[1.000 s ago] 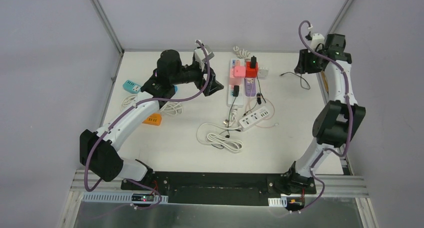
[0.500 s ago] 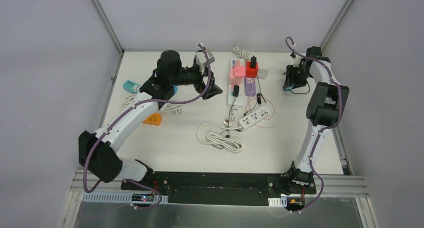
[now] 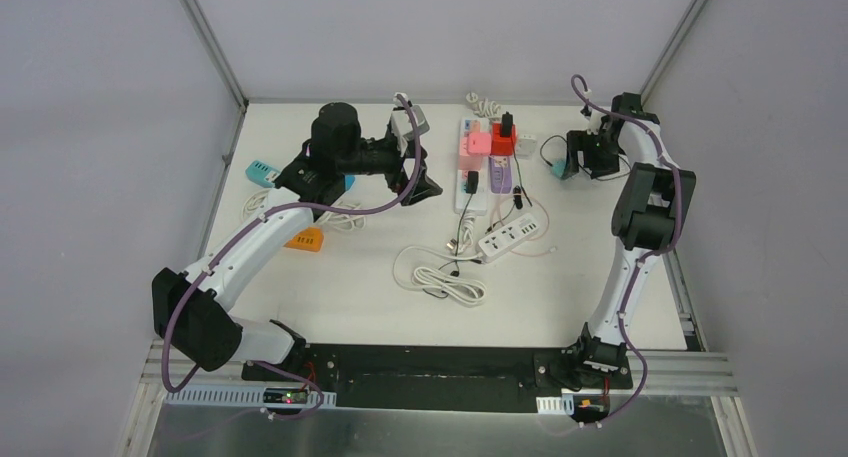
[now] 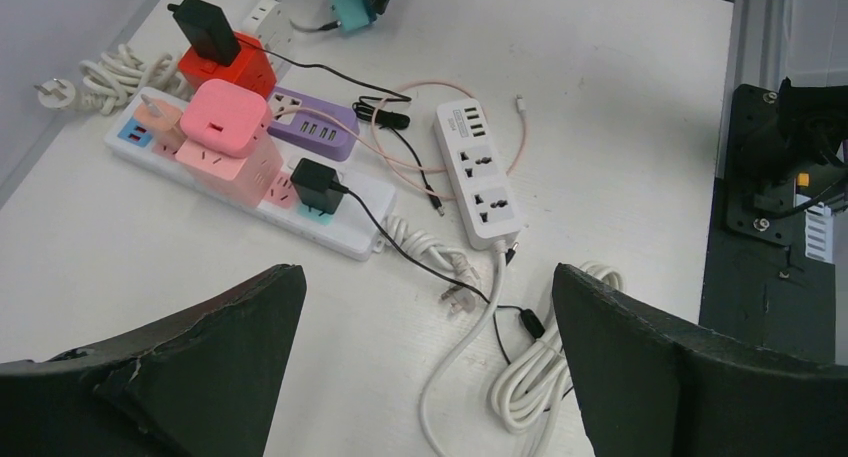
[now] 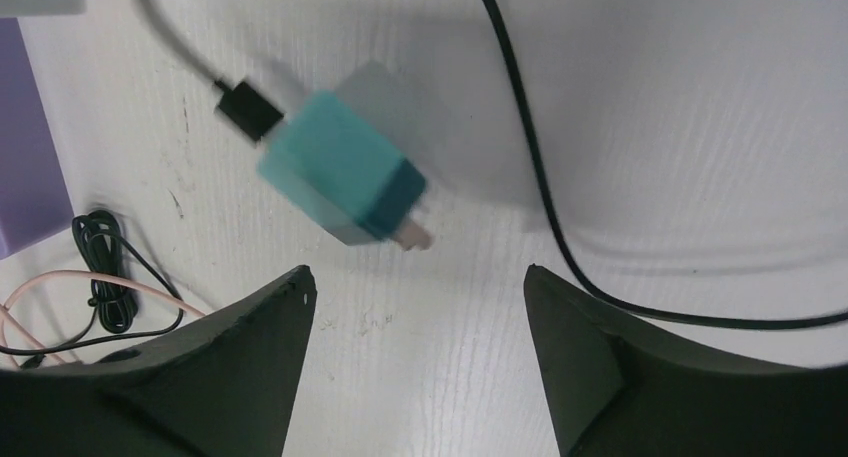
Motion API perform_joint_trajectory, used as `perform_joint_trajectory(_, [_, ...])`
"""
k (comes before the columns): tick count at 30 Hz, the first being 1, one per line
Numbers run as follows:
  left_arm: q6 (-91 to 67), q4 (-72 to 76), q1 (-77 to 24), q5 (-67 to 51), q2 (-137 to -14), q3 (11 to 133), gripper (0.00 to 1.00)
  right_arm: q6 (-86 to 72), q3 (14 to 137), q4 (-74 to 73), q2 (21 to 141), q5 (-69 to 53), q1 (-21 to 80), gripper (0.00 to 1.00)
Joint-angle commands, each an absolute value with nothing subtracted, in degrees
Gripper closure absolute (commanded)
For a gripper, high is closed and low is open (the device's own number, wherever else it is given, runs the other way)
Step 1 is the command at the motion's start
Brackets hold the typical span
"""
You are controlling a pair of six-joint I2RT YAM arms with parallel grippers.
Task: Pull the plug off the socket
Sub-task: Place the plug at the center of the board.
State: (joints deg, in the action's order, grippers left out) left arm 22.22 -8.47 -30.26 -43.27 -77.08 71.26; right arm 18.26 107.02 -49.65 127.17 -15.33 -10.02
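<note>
A teal plug (image 5: 340, 182) with a black cable in its back lies loose on the table, prongs bare, a little blurred. It also shows in the top view (image 3: 556, 168) and in the left wrist view (image 4: 350, 11). My right gripper (image 5: 417, 273) is open and empty just above it, at the far right (image 3: 573, 157). A small white socket (image 3: 526, 145) sits left of it. My left gripper (image 4: 428, 273) is open and empty, hovering left of the power strips (image 3: 424, 181).
A long white strip (image 4: 345, 227) carries a pink cube (image 4: 225, 117) and a black plug (image 4: 315, 184). A red cube (image 4: 225, 69) holds a black adapter (image 4: 205, 29). A purple strip (image 4: 315, 125), a short white strip (image 4: 480, 172) and coiled white cable (image 3: 445, 277) lie nearby.
The right arm came down from high up to the table with the teal plug, then let it go; the plug now lies free below open jaws. The left arm shifted slightly.
</note>
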Motion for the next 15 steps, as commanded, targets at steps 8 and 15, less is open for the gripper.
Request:
perform_joint_trajectory(8, [23.93, -8.07, -29.88, -45.52, -75.67, 71.78, 0.01, 19.22, 101.43, -50.15, 114.72, -17.75, -10.9, 0.05])
perform_joint_trajectory(15, [24.17, -8.26, -29.94, -45.7, -75.41, 71.63, 0.01, 20.65, 95.37, -51.73, 105.38, -20.13, -10.85, 0.04])
